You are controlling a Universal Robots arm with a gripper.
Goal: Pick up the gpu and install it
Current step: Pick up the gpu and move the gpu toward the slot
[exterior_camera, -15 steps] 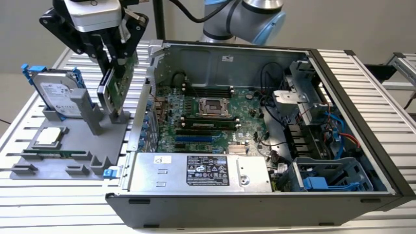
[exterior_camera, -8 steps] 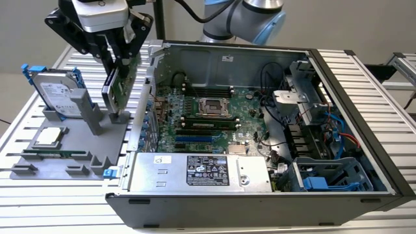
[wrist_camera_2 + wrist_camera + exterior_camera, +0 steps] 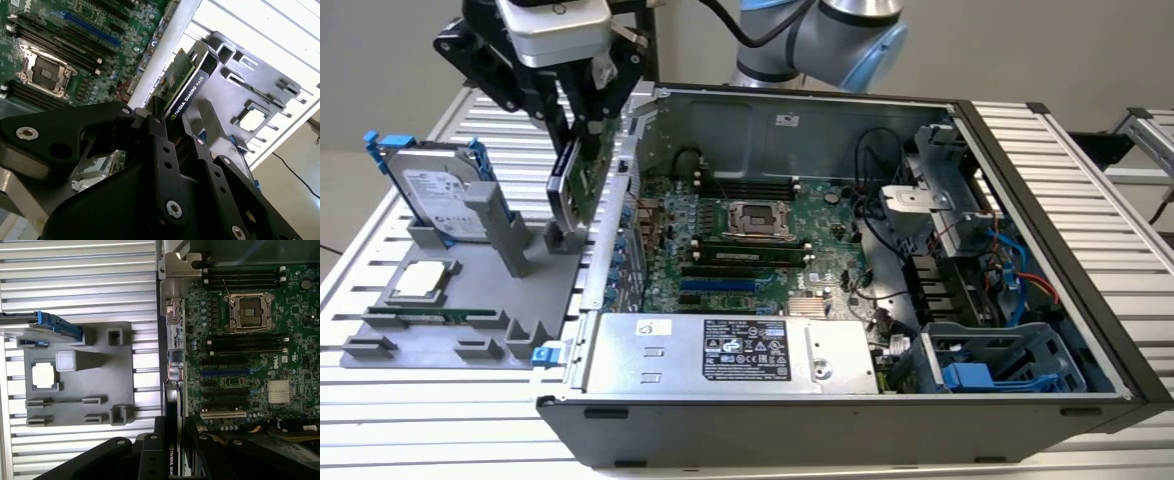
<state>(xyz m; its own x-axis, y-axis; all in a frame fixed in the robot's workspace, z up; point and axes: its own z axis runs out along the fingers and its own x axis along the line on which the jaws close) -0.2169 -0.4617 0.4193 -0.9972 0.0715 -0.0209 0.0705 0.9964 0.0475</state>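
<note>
Slatted metal table [image 3: 1067, 140], bare slats along both sides of the work.

Computer case [image 3: 1041, 200] lies on its side, top open, and takes most of the table. Inside it:
- the motherboard [image 3: 761, 250] lies flat on the floor, with open air above its slots;
- a silver power supply [image 3: 720, 350] blocks the near edge;
- cables and drive cages crowd the exterior view's right.

The case's rear wall [image 3: 620, 200] stands upright on the exterior view's left, as a thin raised edge.

Grey tray [image 3: 454, 310] sits just beside that wall, with only a narrow strip of slats between them. A hard drive [image 3: 434, 190] in a blue frame stands on edge at the tray's far end. A tall grey post stands beside it.

The gpu [image 3: 564, 190] hangs in the air from the gripper [image 3: 175, 125], off the tray.
- Its long axis is about level, with the labelled long edge facing up.
- It stands on edge. In the second wrist view the green board face is turned toward the case and the black cooler face toward the tray.
- In the first wrist view the card is seen edge-on, lined up over the rear wall rather than over the motherboard slots.

The jaws are clamped on the card's upper edge, one finger on each flat face.

A processor chip [image 3: 424, 282] lies flat in its tray pocket. A thin memory stick [image 3: 434, 315] sits on edge near the tray's front.
</note>
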